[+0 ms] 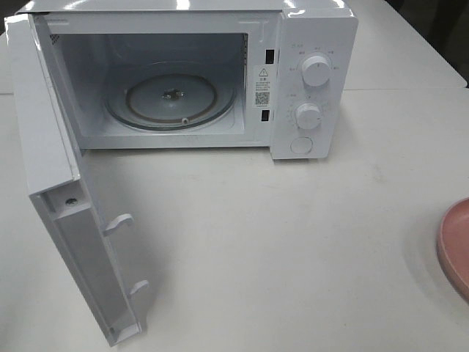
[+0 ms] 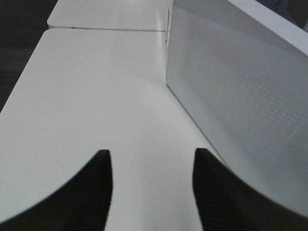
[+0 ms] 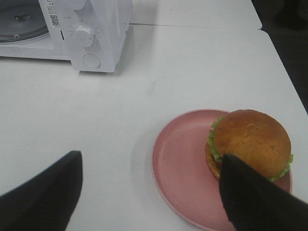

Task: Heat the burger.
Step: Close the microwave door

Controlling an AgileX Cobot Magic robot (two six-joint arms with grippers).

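With its fingers standing apart and empty, the right claw point(image 3: 149, 192) is hovering nearest the burger point(image 3: 250, 144), which is sitting lower right on the pink plate point(image 3: 180, 163).

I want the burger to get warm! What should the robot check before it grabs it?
1. Microwave door open: ok.
2. Glass turntable bare, room for food: ok.
3. Burger sitting on the pink plate, in sight: ok.
4. Right gripper open wide with nothing in it: ok.
5. Right gripper around the burger: not ok; one finger overlaps it in the wrist view, the other is far off.
6. Left gripper holding nothing, beside the door: ok.
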